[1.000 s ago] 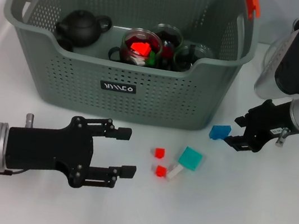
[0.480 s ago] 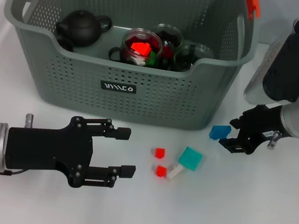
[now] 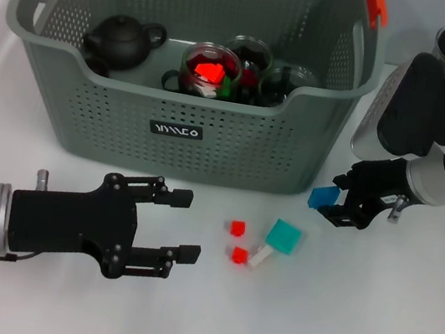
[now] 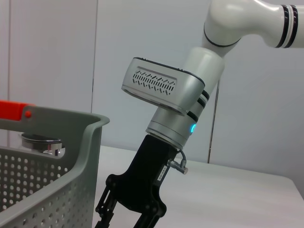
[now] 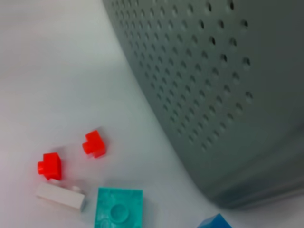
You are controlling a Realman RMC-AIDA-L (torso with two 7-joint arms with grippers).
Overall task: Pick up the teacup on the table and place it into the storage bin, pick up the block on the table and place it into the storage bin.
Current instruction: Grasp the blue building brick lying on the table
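The right end effector [image 3: 336,206], open against the blue block [image 3: 320,199], is still low at the table [image 3: 367,325] beside the storage bin's [image 3: 177,130] near right corner, so dropping it in looks next. The left end effector [image 3: 175,225] stays parted before the bin. Teacups inside overlap and are hard to separate.

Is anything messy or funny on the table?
A little. Small blocks lie scattered on the table in front of the storage bin: two red blocks, a white block and a teal block. The right gripper nudges a blue block. Nothing looks spilled or broken.
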